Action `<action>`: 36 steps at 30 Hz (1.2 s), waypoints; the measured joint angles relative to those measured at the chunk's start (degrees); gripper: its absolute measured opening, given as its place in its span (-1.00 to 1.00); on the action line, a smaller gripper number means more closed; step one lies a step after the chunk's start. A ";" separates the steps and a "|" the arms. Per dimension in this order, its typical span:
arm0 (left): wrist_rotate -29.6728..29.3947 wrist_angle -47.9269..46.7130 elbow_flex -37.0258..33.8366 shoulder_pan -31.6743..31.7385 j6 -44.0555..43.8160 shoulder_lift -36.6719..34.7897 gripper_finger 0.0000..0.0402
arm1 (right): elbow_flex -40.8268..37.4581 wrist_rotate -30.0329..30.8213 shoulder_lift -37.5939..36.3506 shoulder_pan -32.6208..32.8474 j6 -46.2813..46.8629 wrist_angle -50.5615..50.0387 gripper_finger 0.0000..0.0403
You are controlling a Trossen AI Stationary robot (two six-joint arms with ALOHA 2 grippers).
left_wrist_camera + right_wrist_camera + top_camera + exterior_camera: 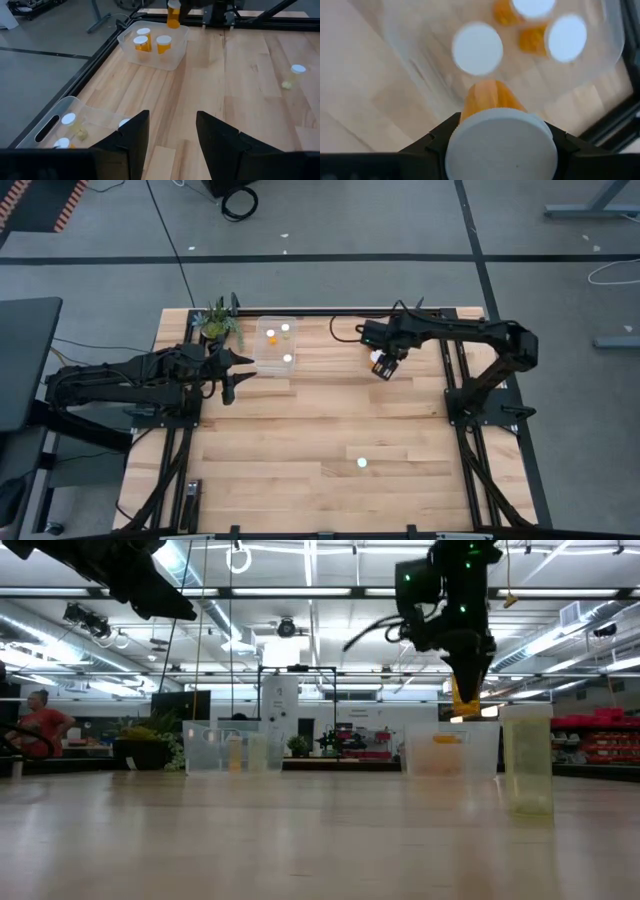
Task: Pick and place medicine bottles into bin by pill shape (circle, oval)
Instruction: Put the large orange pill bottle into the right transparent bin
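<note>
1. pale wooden table [330, 430], taken here as the landmark; black rails along its edges.
2. left arm over the table's left side, left gripper [228, 392] raised off the wood, fingers [132, 135] spread apart, nothing between them.
3. right arm reaching in from the table's right side; right gripper [383, 367] above the far part of the table, pinching a medicine bottle [492, 102] at its white cap.
4. clear bin [277, 345] at the table's far edge, white-capped bottles upright inside.
5. held bottle: amber body hanging below the fingers, long axis upright, cap uppermost in the low view.
6. lone bottle [362, 463] upright on the table's near middle, cap up.
7. no readable writing on any bottle.
</note>
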 joint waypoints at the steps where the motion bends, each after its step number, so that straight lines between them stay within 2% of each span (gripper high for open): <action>1: 0.00 0.02 0.00 0.00 0.00 -0.02 -0.14 | -0.88 -0.10 0.02 -0.58 -0.16 0.20 0.01; 14: 0.00 -0.02 0.00 -0.02 0.12 0.00 -0.14 | -3.74 -3.36 2.87 -2.95 -3.21 4.79 0.01; 36: 0.00 0.00 0.00 -0.01 0.11 -0.01 -0.14 | -5.05 -4.54 3.22 -4.41 -4.98 9.58 0.01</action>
